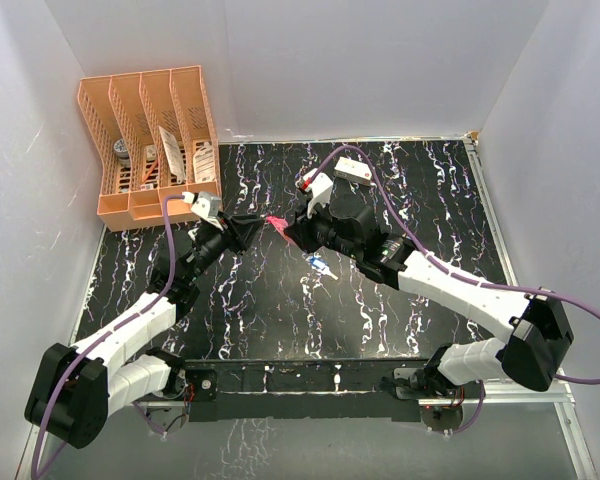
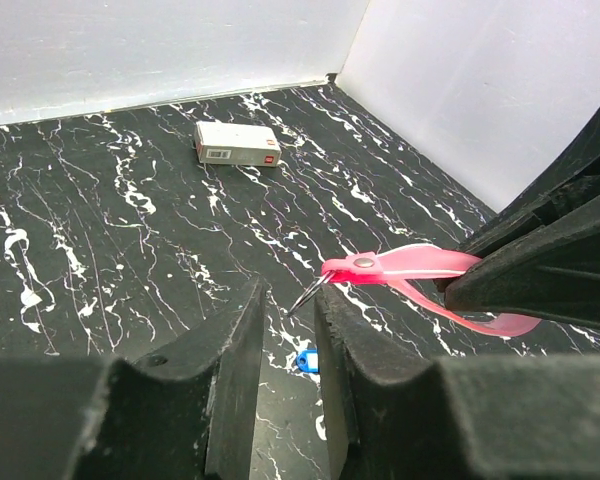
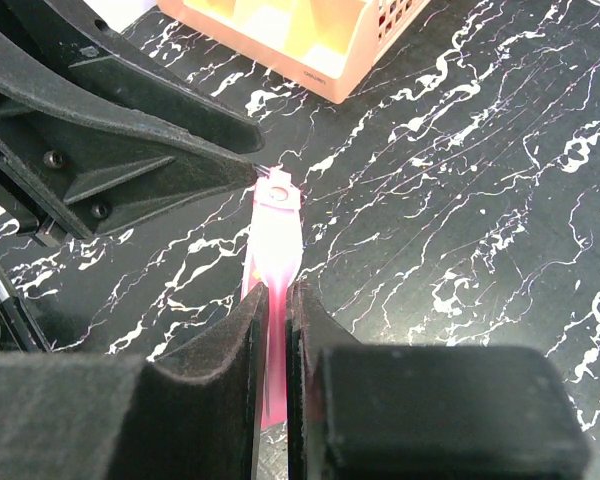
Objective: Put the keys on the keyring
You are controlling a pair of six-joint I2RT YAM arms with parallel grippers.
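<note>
My right gripper [image 3: 277, 292] is shut on the pink strap of the keyring and holds it above the table, riveted end pointing at the left gripper. A thin metal ring sticks out from that end of the pink strap [image 2: 410, 264]. The tips of my left gripper [image 2: 290, 295] stand on either side of this ring with a narrow gap, and the ring is not pinched. From above, both grippers meet at the pink strap [image 1: 276, 222] in mid-table. The blue-headed key [image 1: 320, 266] lies flat on the table below them, and also shows between the left fingers as the blue key [image 2: 307, 360].
A white rectangular box [image 1: 351, 169] lies at the back of the black marbled table, beyond the right arm. An orange file rack [image 1: 150, 140] with several slots stands at the back left. White walls close the table on three sides.
</note>
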